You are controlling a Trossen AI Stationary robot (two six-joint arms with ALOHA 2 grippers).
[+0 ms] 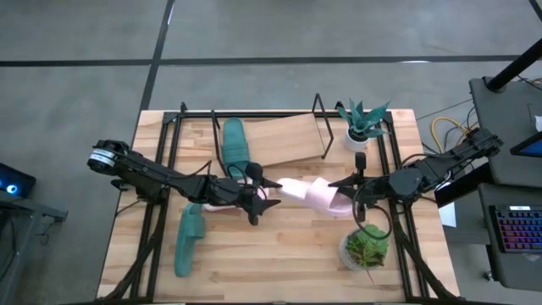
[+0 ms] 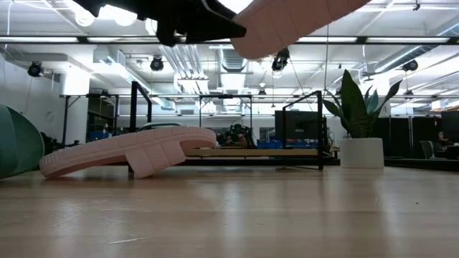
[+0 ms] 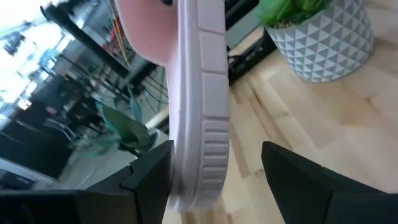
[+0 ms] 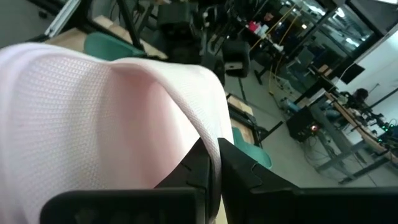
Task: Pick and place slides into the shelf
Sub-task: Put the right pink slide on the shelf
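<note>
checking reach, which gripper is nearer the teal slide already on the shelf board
Left. The left gripper sits just in front of the teal slide on the shelf, open around the raised pink slide's end; the right gripper, shut on that slide's other end, is farther.

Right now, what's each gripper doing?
Left gripper: open, its fingers on either side of the raised pink slide.
Right gripper: shut on the pink slide.

The pale pink rubber slide [image 4: 81, 124] has a matt, finely dimpled footbed and ribbed sole edge. The light wooden table [image 1: 288, 254] shows smooth grain; the white plant pot [image 3: 323, 37] is faceted.
</note>
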